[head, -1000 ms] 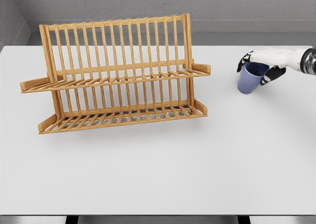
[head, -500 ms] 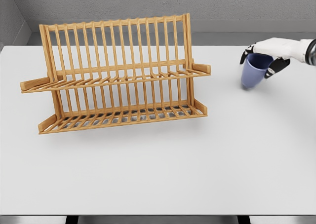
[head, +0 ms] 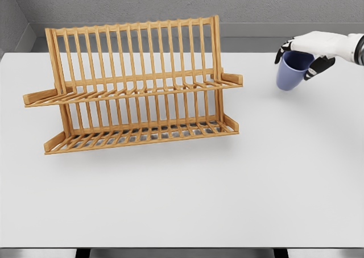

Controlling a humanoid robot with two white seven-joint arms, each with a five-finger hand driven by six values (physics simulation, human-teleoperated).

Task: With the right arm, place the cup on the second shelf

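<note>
Compared with the earlier frames, the cup (head: 291, 75) sits higher in the view and has cleared the table (head: 187, 195); a second ago its base was at or close to the surface, and the shadow beneath it is now fainter and detached from it. The right robot hand (head: 300, 52) has risen with it.

The cup is blue-violet, smooth, and tilted, its open mouth turned up toward the palm and its base angled down and to the left. Whether it has a handle cannot be told from this view.

The right robot hand grips the cup from above at the rim: the white back of the hand covers the mouth, dark fingers (head: 317, 66) curl down the cup's right side, and another dark digit shows at the left of the rim. The hand is closed firmly around the cup.

The wooden dish rack (head: 136, 84) stands well apart to the left of the hand, its two slatted shelves bare. The left arm does not appear.
</note>
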